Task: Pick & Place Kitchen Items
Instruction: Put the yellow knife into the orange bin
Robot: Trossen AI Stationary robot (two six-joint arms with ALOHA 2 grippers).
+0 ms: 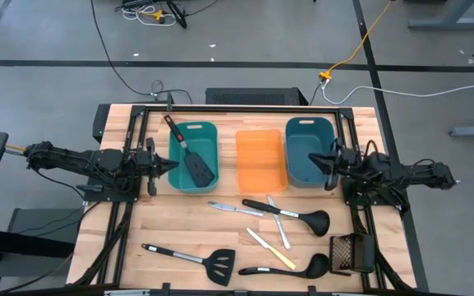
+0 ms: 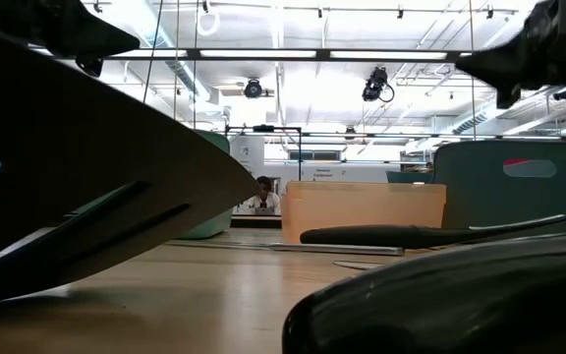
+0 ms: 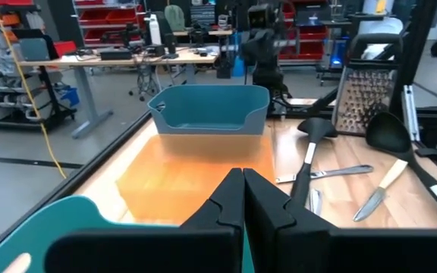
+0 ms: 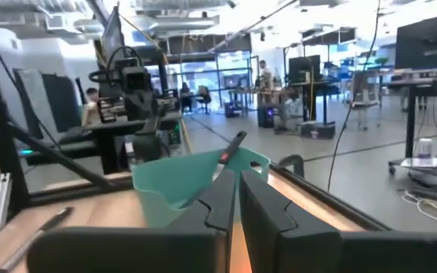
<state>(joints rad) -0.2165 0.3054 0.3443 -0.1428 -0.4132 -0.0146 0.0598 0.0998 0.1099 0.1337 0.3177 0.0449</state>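
Three bins sit in a row across a pale wooden table (image 1: 179, 226): a teal bin (image 1: 192, 154) holding a black slotted spatula (image 1: 194, 160), an orange bin (image 1: 261, 159), and another teal bin (image 1: 309, 150). Nearer the front edge lie a second spatula (image 1: 196, 259), two black ladles (image 1: 290, 213), silver knives (image 1: 235, 209), a yellow-handled knife (image 1: 271, 249) and a dark mesh grater (image 1: 350, 252). The left gripper (image 1: 171, 167) hovers beside the first bin, jaws together; the right gripper (image 1: 311, 159) hangs over the far teal bin, jaws nearly shut, empty. Grey floor with cables surrounds the table; workbenches and ceiling lights fill the room.
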